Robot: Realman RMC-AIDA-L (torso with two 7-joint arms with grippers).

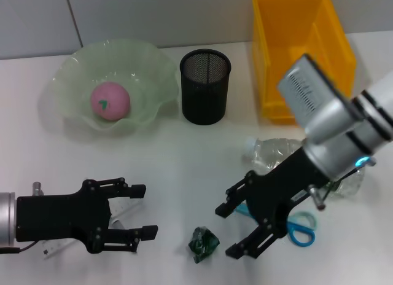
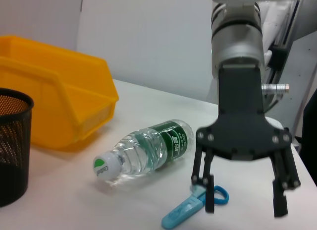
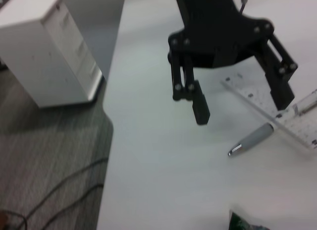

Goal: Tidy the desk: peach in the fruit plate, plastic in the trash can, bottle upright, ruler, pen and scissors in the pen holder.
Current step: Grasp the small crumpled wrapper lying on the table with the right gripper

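I see the peach (image 1: 110, 101) in the fruit plate (image 1: 147, 67); pen holder (image 1: 205, 86) and yellow bin (image 1: 301, 51) hold nothing visible. Left gripper (image 1: 142, 211) and right gripper (image 1: 232, 231) hover with fingers spread; bottle (image 2: 143, 150) lies sideways on the desk (image 1: 172, 168).

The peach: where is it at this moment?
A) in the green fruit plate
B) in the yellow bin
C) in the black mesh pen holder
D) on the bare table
A: the pink peach lies in the middle of the green fruit plate, left of the pen holder.
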